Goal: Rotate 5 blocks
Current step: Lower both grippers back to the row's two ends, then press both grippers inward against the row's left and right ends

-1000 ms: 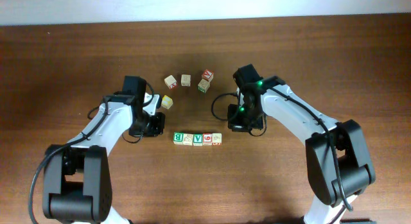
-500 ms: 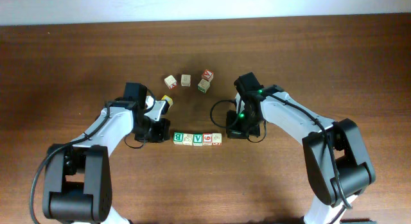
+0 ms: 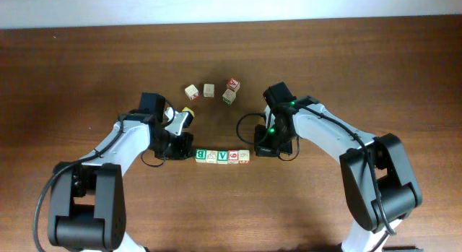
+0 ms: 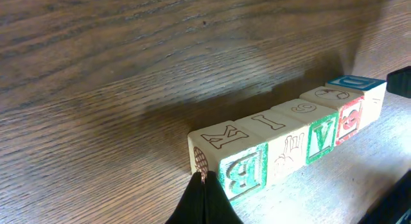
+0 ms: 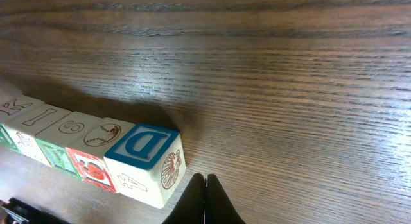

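Several blocks lie in a straight row (image 3: 222, 156) at the table's middle. From its left end come a green "B" block (image 3: 201, 155), a pale one, a green "V" block (image 3: 222, 156), a red digit block (image 3: 233, 156) and a pale end block (image 3: 244, 156). My left gripper (image 3: 189, 153) is shut with nothing in it. In the left wrist view its tip (image 4: 204, 182) touches the outer side of the "B" block (image 4: 241, 166). My right gripper (image 3: 258, 146) is shut too, its tip (image 5: 205, 183) just beside the end block (image 5: 144, 161), whose far side shows a blue "D".
Further back lie loose cubes: a pale one (image 3: 191, 92), another (image 3: 208, 89), a red-and-white one (image 3: 233, 84) and a green-marked one (image 3: 229, 97). A yellow-faced cube (image 3: 188, 115) lies close to my left arm's wrist.
Both grippers have come forward and inward to the two ends of the row, the left to the "B" end, the right to the "D" end. The blocks have not visibly moved.
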You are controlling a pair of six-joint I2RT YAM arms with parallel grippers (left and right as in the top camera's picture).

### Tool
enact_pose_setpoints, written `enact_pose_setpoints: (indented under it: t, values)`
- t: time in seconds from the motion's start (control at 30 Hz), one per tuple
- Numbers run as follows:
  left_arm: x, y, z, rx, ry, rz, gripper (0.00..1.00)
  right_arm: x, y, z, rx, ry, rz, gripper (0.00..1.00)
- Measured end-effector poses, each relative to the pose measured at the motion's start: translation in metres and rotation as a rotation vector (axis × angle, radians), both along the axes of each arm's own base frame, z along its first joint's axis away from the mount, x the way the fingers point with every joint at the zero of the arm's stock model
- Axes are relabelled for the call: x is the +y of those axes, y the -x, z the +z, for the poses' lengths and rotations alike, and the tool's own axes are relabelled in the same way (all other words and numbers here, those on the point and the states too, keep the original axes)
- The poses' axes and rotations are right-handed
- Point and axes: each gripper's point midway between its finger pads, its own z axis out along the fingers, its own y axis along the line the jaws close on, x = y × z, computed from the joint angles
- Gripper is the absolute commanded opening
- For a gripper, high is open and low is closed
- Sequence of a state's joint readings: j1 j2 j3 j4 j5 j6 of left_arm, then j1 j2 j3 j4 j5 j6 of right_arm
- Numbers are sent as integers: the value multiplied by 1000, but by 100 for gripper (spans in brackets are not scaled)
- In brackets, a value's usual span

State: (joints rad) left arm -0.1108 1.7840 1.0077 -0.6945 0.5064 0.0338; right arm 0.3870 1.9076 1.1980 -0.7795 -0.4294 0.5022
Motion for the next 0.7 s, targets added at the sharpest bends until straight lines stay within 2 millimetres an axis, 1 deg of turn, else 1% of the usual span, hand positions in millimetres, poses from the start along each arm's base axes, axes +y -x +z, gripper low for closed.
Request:
enact_pose_setpoints:
  t: [0.23,0.4,0.7]
  values:
    - [-1,0,0,0,3,0,0,3,-1,0,0,-6,-15,4]
    - [-1,0,0,0,4,0,0,10,3,-1,3,-10,-6,4]
    - [-1,-1,0,-3,4,0,0,14,8,-4,20,-19,-9,4]
